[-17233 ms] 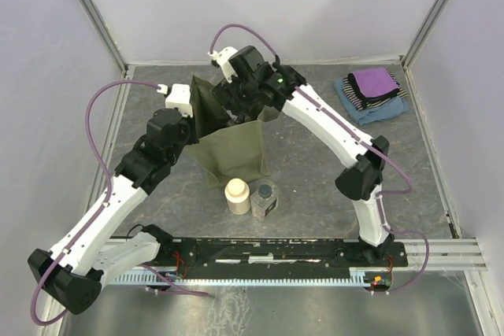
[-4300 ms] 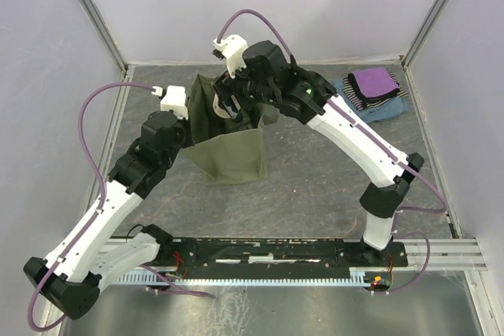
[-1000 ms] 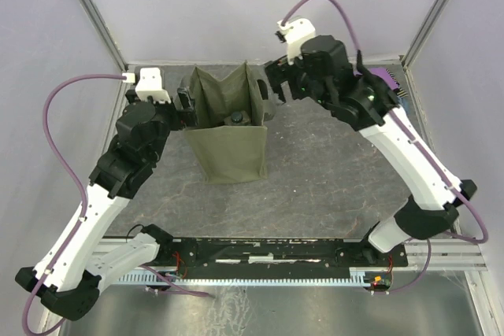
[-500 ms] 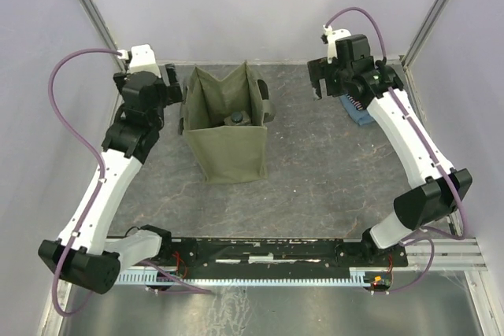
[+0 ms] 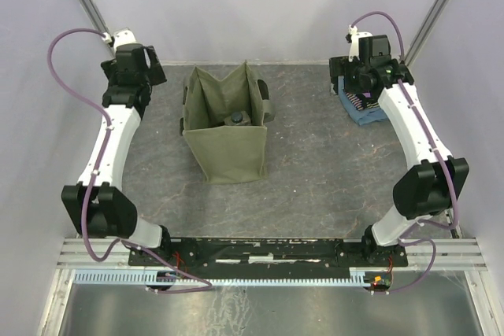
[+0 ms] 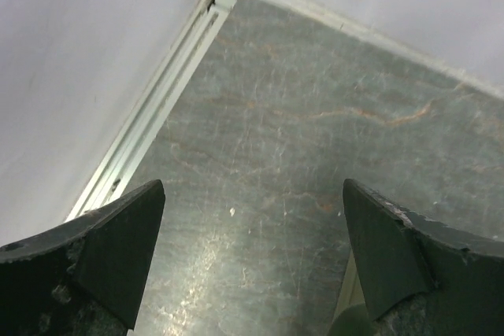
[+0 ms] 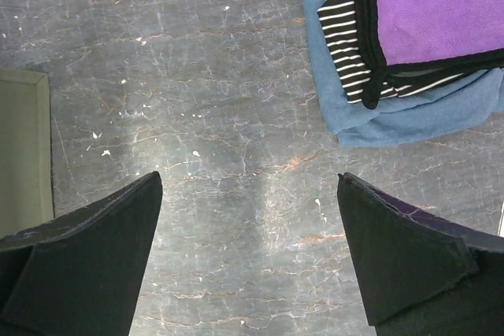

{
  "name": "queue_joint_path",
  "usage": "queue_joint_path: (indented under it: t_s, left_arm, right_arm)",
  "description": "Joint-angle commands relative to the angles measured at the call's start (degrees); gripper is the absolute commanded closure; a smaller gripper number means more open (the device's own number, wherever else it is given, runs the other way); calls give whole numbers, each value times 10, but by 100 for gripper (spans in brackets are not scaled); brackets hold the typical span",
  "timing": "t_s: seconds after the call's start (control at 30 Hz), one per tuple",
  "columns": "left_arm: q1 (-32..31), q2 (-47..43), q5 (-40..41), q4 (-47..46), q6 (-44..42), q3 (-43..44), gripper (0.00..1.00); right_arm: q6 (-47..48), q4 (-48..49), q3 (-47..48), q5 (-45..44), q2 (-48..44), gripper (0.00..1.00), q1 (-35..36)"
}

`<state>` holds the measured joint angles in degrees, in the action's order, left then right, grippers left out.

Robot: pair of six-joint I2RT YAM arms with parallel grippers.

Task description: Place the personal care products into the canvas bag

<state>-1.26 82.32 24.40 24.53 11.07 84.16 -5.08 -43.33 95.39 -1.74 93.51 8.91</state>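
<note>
Seen from above, an olive-green canvas bag (image 5: 228, 143) stands upright and open on a dark grey, marbled table (image 5: 315, 171), left of centre and toward the far side. Its mouth gapes upward. Inside it, against the near wall, one dark round bottle cap (image 5: 235, 118) shows; the rest of the bag's inside is too shadowed to make out. The white left arm (image 5: 110, 139) reaches along the left wall into the far left corner, well apart from the bag. Its wrist camera shows the left gripper (image 6: 252, 188) released, its two dark fingers spread wide over bare table beside the wall's metal rail, grasping nothing. The white right arm (image 5: 413, 131) reaches toward the far right corner. The right gripper (image 7: 249, 180) is likewise released, fingers wide apart with only table surface between them. Just beyond it on the right lies a stack of folded cloths (image 7: 409, 53): purple on top, black-and-white stripes beneath, blue at the bottom. A strip of the bag's green fabric shows at the left edge of that wrist view.
</note>
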Motion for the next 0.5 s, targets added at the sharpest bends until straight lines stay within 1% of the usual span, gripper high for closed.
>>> queue_joint_path:
  t_s: [0.0, 0.17, 0.47]
  left_arm:
    - [-4, 12, 50, 7, 62, 3, 0]
    - [-5, 13, 80, -10, 52, -7, 0]
    - [-7, 29, 83, -22, 32, -14, 0]
  right_arm:
    - [3, 26, 4, -3, 7, 0, -5]
    - [5, 25, 21, -3, 24, 0, -11]
    - [-1, 15, 71, 2, 69, 0, -12]
